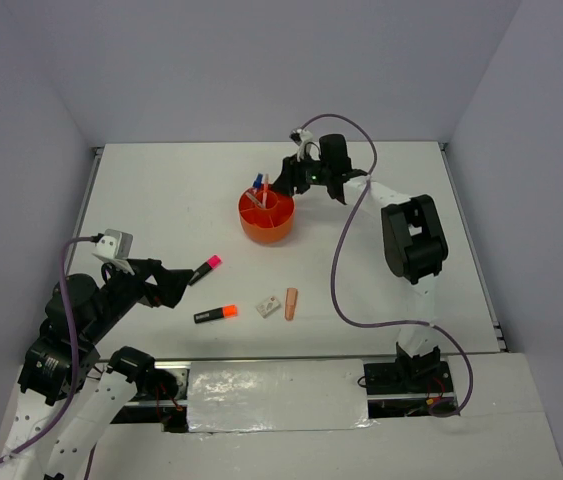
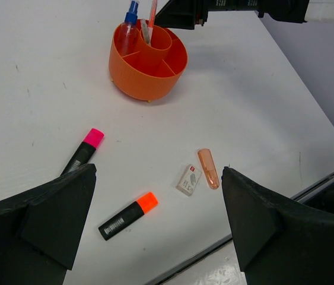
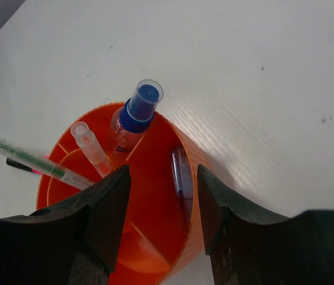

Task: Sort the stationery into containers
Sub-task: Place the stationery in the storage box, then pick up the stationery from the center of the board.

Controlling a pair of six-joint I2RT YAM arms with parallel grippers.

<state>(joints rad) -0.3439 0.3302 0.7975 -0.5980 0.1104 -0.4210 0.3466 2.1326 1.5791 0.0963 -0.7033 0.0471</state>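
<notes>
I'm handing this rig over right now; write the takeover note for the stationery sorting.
Left hand: open, empty, above the white table near the black highlighter with pink cap.
Right hand: open, empty, over the round orange plastic tub.
Done: blue-capped clear marker and thin pens are in the tub.
To do: that highlighter, black highlighter with orange cap, white eraser and salmon eraser, all lying on the table.

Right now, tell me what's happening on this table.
Two arms are sorting stationery into an orange tub. The right claw hangs open over the tub, above a pen lying in one compartment. The left claw is wide open above the table, where a pink-capped highlighter, an orange-capped highlighter, a white eraser and a salmon eraser lie unsorted.
</notes>
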